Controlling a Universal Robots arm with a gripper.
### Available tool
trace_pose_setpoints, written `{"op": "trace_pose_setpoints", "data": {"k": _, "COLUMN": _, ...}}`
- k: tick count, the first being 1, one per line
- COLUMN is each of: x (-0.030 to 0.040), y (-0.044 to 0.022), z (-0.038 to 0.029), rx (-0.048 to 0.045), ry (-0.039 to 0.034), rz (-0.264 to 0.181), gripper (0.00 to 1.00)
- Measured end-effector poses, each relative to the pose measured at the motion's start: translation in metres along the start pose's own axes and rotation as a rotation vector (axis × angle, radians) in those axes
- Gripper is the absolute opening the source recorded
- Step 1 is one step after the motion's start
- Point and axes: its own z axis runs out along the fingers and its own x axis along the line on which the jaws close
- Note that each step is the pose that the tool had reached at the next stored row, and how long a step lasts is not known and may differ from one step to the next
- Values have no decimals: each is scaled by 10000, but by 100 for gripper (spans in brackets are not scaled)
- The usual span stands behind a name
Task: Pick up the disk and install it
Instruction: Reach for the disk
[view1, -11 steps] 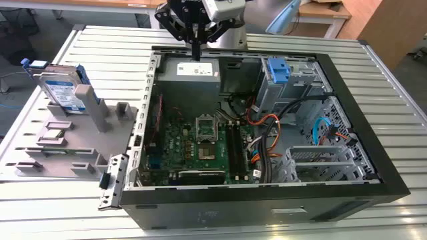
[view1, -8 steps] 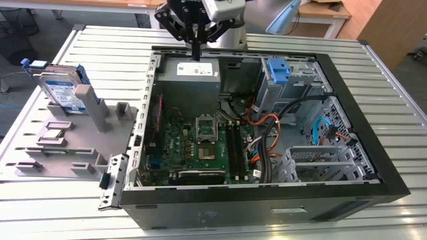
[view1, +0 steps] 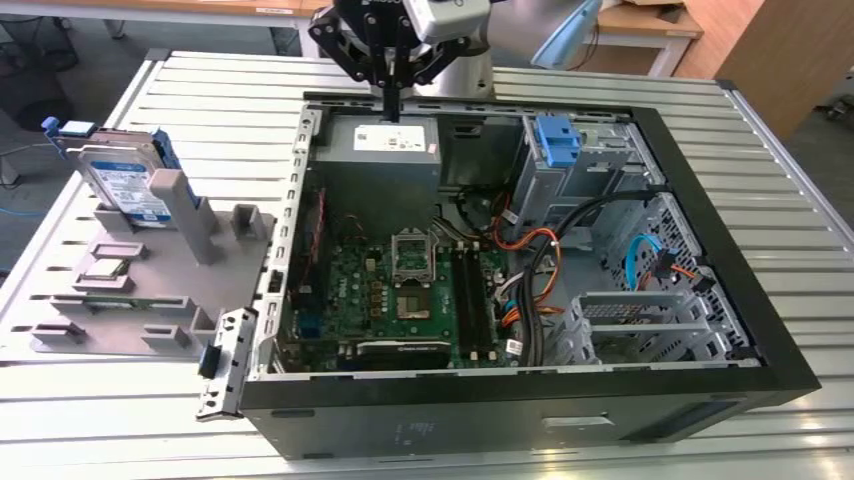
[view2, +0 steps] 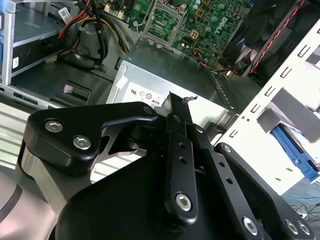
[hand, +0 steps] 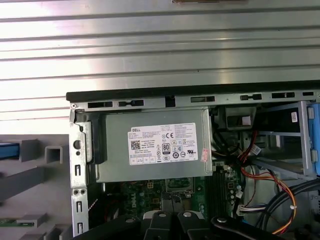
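The disk (view1: 124, 186), a silver drive with a blue-and-white label and blue rails, stands on edge in a grey holder (view1: 187, 225) at the exterior view's left, outside the computer case. My gripper (view1: 392, 112) hangs over the far wall of the open case (view1: 747, 345), just above the grey power-supply box (view1: 380, 142), well away from the disk. Its black fingers (view2: 176, 112) are pressed together with nothing between them. In the first wrist view the power-supply box (hand: 152, 145) lies straight below.
Inside the case are the green motherboard (view1: 400, 280), orange and black cable bundles (view1: 534, 250), a light-blue bracket (view1: 554, 140) in the drive cage and a metal cage (view1: 641, 315). The grey fixture plate (view1: 120, 330) carries other small holders. All rests on a slatted metal table (view1: 214, 90).
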Motion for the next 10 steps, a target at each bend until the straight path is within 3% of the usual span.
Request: {"op": "trace_pose_setpoints", "data": {"k": 10, "x": 96, "y": -8, "z": 10, "rx": -1, "ry": -4, "rz": -1, "gripper": 11}}
